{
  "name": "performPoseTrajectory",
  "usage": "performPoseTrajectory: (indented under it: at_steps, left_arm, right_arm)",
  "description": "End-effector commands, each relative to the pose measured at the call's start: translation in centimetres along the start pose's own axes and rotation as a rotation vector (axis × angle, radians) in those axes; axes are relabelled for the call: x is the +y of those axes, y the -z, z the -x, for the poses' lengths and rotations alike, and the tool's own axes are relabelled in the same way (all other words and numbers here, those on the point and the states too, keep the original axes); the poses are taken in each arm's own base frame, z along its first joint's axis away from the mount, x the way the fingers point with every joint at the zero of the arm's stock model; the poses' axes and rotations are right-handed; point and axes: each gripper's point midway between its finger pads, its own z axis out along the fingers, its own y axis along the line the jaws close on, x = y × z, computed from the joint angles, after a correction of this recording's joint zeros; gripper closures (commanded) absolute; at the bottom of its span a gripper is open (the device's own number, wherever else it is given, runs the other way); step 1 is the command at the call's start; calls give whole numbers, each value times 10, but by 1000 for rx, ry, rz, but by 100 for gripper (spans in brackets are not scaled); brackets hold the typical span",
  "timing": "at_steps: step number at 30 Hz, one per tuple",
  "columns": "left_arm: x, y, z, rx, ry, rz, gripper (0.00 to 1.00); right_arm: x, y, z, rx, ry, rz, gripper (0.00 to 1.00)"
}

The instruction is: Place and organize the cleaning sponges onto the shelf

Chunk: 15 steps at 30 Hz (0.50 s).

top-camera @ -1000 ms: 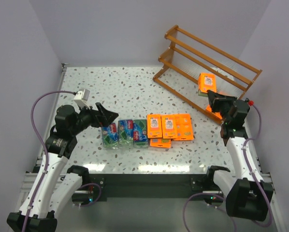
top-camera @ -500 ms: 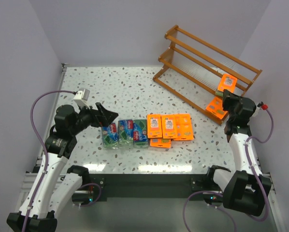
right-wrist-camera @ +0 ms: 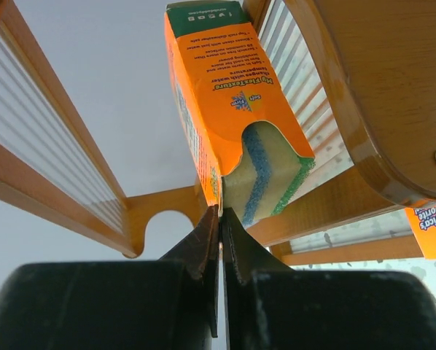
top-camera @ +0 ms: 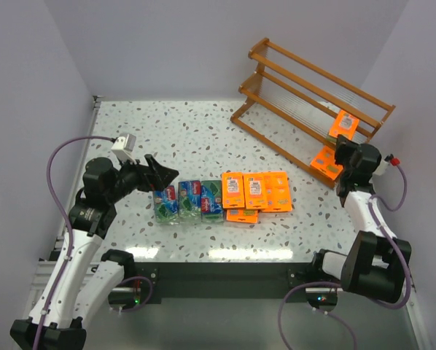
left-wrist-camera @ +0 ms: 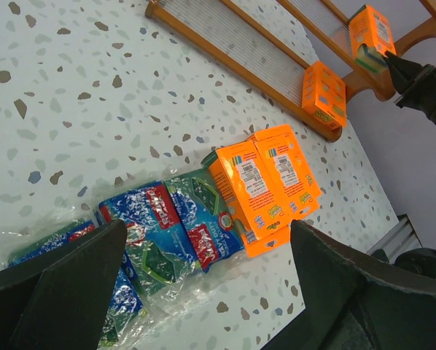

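Note:
The wooden shelf [top-camera: 305, 87] stands at the back right. My right gripper [top-camera: 343, 143] is shut on the lower edge of an orange sponge pack [top-camera: 343, 123] and holds it at the shelf's right end, above the lowest tier. In the right wrist view the closed jaws [right-wrist-camera: 219, 219] pinch the pack's [right-wrist-camera: 225, 95] cardboard flap. Another orange pack [top-camera: 324, 160] lies on the lowest tier. Several orange packs [top-camera: 256, 191] and three green-and-blue packs [top-camera: 189, 200] lie mid-table. My left gripper [top-camera: 163, 175] hangs open just left of and above the green-and-blue packs [left-wrist-camera: 160, 226].
The shelf's curved wooden end frame [right-wrist-camera: 378, 109] is close on the right of the held pack. The right wall is near the right arm. The speckled table [top-camera: 174, 138] stretches left of the shelf.
My right gripper carried the orange pack from the shelf's lower middle to its right end and a little lower. In the last half second it barely moved. The left arm stayed still.

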Motion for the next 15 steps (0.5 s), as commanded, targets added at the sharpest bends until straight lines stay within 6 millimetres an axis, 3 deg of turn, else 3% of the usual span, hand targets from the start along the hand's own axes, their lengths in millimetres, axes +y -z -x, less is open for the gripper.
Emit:
performPoseTrajectory:
  at_steps: [1,4,7,8,10,11,15]
  left_arm:
    - [-9,2,15,-40,-44,-24,0]
    - [-9,3,17,-47,-44,-21,0]
    - [-8,2,15,-44,-39,-17,0]
    - [-7,2,15,-44,-38,-17,0]
    - [-8,1,15,-47,-32,-21,0]
    - [-7,0,15,-46,-28,-20,0]
    - [-8,-2,15,-49,-17,-26,0]
  right_arm:
    - [20,0,-4,30,-41,74,100]
    - [30,8,-9,61,-49,93,94]
    - [44,21,-13,96,-37,112,66]
    - [53,29,-15,112,-33,137,48]
    - [54,37,-16,120,-26,123,33]
    - [64,46,-16,125,-19,144,23]
    - [62,69,-25,188,67,104,17]
